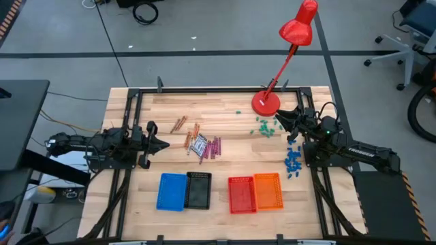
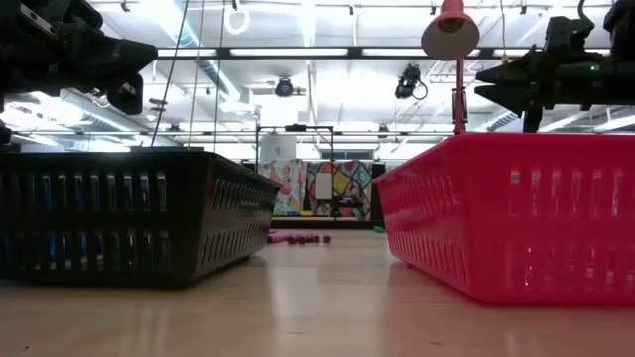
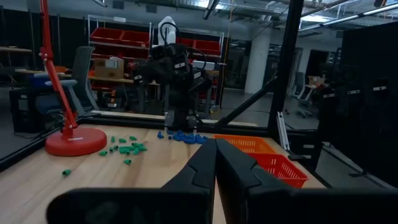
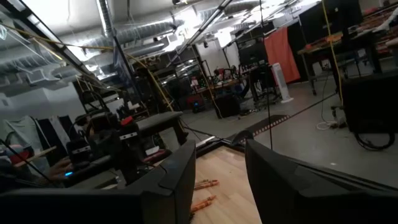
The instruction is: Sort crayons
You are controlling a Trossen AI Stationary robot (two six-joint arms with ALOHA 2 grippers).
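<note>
- Many crayons (image 1: 202, 143) are lying in a loose pile mid-table, behind the four baskets, with a few orange ones (image 1: 179, 124) straying toward the left.
- Left gripper (image 1: 163, 143) is hovering just left of the pile, fingers pressed together, holding nothing.
- Right gripper (image 1: 278, 119) is hanging by the red lamp (image 1: 266, 103), fingers parted, above the green bits (image 1: 264, 127).
- Blue chunks (image 1: 293, 160) are sitting beside the right arm.
</note>
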